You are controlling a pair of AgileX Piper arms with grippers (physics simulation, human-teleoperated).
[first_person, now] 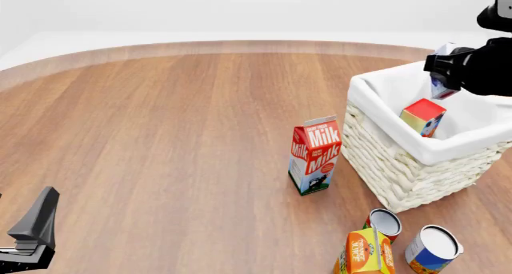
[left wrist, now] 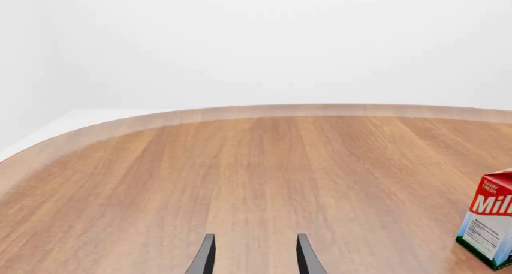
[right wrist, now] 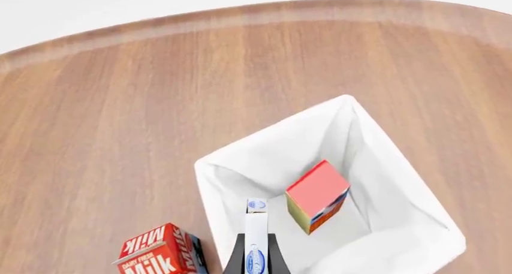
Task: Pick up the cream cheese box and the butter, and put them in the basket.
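The butter (first_person: 422,117) already lies in the basket (first_person: 376,139); your right gripper (first_person: 445,76) hangs above it, clamped on the cream cheese box (right wrist: 256,238); next, part the fingers; your left gripper (left wrist: 252,256) waits spread apart

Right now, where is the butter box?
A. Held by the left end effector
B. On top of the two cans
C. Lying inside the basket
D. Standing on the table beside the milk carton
C: the butter box lies tilted on the white lining inside the basket, while the right end effector holds the cream cheese box above the basket.
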